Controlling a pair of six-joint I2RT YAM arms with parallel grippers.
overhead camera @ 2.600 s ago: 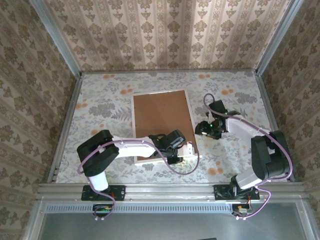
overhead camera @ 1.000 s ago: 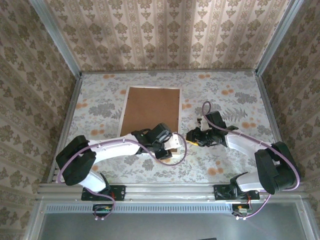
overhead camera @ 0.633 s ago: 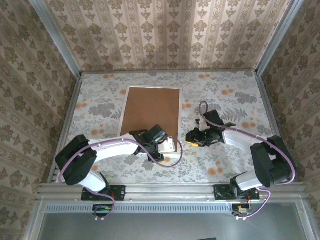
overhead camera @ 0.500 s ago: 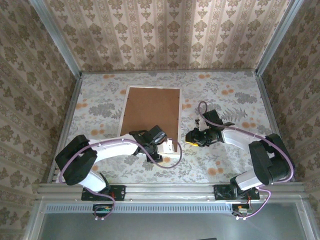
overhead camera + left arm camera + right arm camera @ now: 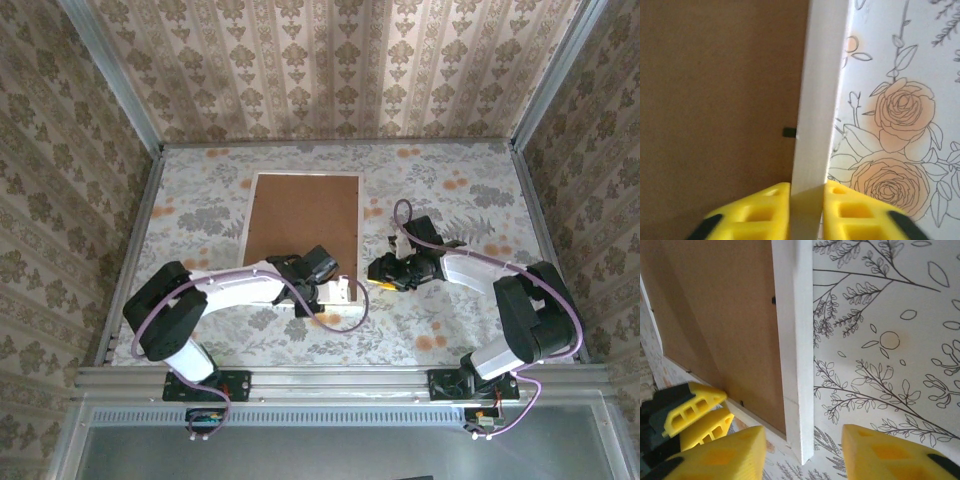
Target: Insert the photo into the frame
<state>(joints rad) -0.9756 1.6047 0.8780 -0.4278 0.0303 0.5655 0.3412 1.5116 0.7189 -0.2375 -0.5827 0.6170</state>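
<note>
The frame [image 5: 359,228] lies back side up on the table, its thin white edge around a brown backing board [image 5: 300,220]. The photo is hidden. My left gripper [image 5: 338,292] is at the frame's near right corner. In the left wrist view its yellow fingers [image 5: 762,210] are shut on the white frame edge [image 5: 820,100]. My right gripper [image 5: 372,272] is just right of that corner. In the right wrist view it [image 5: 802,440] stands open, with the corner of the frame [image 5: 795,340] between its fingers and not touched. The left gripper's fingers [image 5: 695,410] also show there.
The table has a floral-print cover [image 5: 450,210], with bare cover to the right of the frame and behind it. Patterned walls [image 5: 330,70] close in the back and both sides. Purple cables [image 5: 330,322] loop from the arms near the front edge.
The left gripper has closed on the frame's edge at the near right corner. The right gripper has closed partway beside it. The frame has stayed in place over the last second.
</note>
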